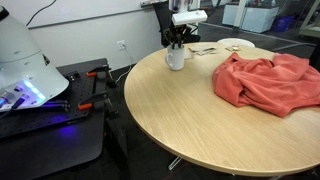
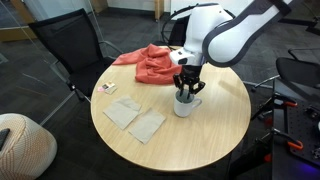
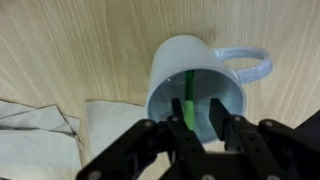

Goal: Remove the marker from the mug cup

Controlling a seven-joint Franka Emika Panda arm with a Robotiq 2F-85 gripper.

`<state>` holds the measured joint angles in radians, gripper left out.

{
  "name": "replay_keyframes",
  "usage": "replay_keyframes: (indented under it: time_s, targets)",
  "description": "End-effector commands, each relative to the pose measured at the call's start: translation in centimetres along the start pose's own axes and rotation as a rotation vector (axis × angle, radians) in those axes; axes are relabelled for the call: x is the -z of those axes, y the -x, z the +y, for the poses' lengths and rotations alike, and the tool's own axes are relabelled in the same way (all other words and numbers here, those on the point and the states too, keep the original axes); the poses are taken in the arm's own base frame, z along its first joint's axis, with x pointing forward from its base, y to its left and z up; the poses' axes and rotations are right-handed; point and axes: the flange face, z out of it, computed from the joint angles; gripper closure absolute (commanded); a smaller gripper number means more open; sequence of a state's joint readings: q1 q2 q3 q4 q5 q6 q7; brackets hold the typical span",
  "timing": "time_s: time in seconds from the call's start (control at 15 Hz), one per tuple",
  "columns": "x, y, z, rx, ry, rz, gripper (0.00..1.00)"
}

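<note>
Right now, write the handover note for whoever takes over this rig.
Gripper: open, low over the mouth of the mug, with a finger on each side of the marker and not closed on it.
Marker: inside the mug, not yet lifted.
Mug: upright on the round table, apart from the red cloth, with paper napkins nearby.
Done: the approach and lining up on the marker.
Left: close on the marker, lift it straight out, and set it on the table.
</note>
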<state>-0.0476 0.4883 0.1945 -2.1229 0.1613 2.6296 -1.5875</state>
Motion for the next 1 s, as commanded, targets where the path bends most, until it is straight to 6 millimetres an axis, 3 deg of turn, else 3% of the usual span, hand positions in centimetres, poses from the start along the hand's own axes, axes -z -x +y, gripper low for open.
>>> replay_keyframes:
  time_s: [0.0, 0.6, 0.67, 0.8, 0.93]
  targets:
    - [-0.7, -0.5, 0.9, 0.027, -0.029, 0.006, 0.67]
    - [-2.9, -1.2, 1.9, 0.052, -0.049, 0.027, 0.72]
    - [-3.0, -1.2, 1.9, 0.052, -0.050, 0.030, 0.89]
    - [-3.1, -1.2, 2.1, 0.049, -0.049, 0.032, 0.99]
    - [-2.9, -1.1, 2.1, 0.043, -0.045, 0.030, 0.98]
